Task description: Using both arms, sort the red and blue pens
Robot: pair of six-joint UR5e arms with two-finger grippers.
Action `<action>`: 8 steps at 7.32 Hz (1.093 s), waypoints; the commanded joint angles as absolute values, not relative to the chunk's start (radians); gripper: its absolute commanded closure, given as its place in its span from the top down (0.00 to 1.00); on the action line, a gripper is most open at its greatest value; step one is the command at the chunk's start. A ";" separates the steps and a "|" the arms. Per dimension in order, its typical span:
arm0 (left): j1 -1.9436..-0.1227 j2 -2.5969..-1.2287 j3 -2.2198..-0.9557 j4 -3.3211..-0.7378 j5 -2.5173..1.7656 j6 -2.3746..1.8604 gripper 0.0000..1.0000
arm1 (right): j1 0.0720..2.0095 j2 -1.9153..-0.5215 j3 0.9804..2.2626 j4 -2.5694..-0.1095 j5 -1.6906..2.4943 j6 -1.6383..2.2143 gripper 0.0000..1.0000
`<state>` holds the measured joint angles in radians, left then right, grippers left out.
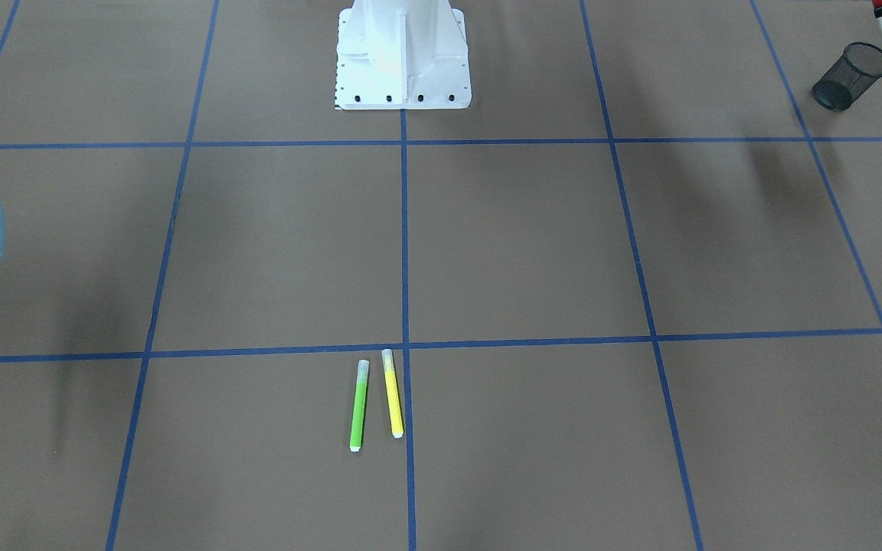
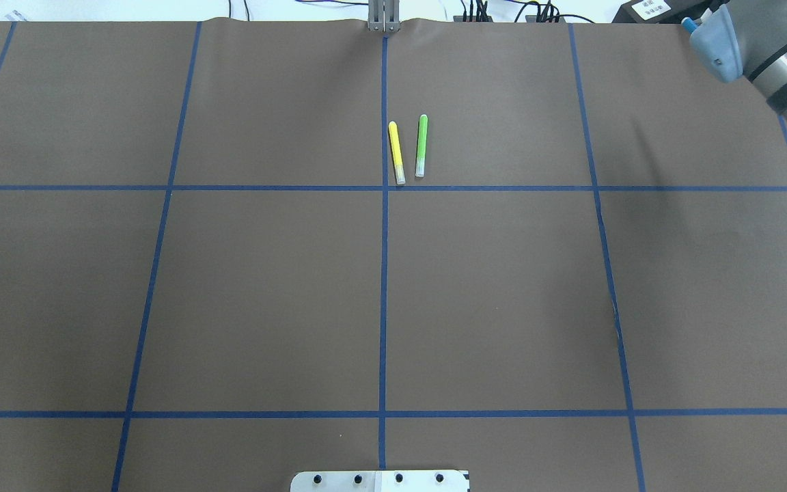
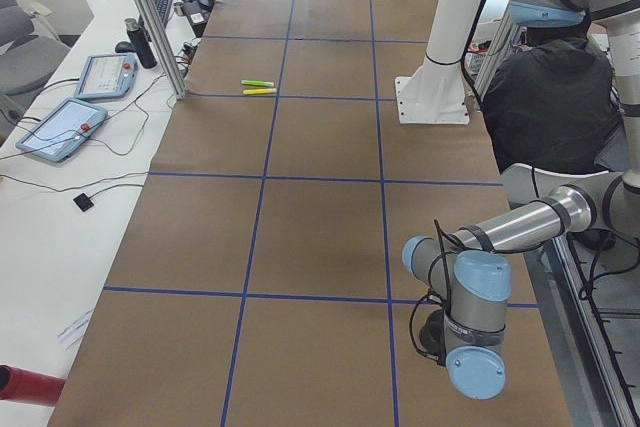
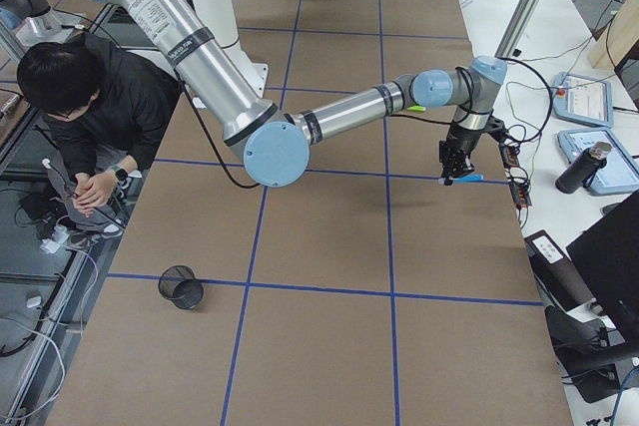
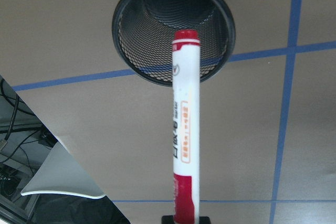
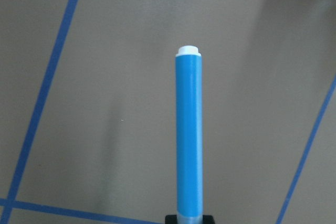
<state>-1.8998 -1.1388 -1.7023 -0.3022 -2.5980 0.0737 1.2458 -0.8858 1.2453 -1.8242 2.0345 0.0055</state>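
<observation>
I read the left fingers (image 5: 167, 219) clamped on the red pen (image 5: 186, 129), its tip just above the mesh cup (image 5: 119, 35). The right fingers (image 6: 169, 219) grip the blue pen (image 6: 189, 140) over the desk (image 6: 79, 103), well apart from that cup

Both end effectors (image 5: 181, 219) (image 6: 190, 219) clamped tight

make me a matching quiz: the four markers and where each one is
Things:
1. white-barrelled marker with red cap
2. blue-barrelled marker
3. green marker
4. yellow marker

Places:
a. flat on the table, nearer the centre blue tape line
b. in the left claw, pointing at the black wire-mesh cup
c. flat, farther from that line
d. in the right claw, over bare table

Pairs: 1-b, 2-d, 3-c, 4-a
</observation>
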 commanded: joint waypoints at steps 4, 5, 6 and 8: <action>-1.904 -1.146 -1.635 -0.298 -2.628 0.137 0.00 | 1.312 -0.905 1.246 -1.858 1.968 -0.126 0.00; -1.904 -1.167 -1.641 -0.296 -2.628 0.137 0.00 | 1.313 -0.913 1.246 -1.856 1.970 -0.132 0.00; -1.902 -1.190 -1.641 -0.296 -2.628 0.137 0.00 | 1.315 -0.916 1.246 -1.856 1.970 -0.136 0.00; -1.904 -1.198 -1.640 -0.296 -2.628 0.137 0.00 | 1.316 -0.917 1.246 -1.856 1.971 -0.137 0.00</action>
<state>-1.9033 -1.1918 -1.6406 -0.2961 -2.6276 0.1365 1.3152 -0.9161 1.2456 -1.8562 1.9707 -0.1355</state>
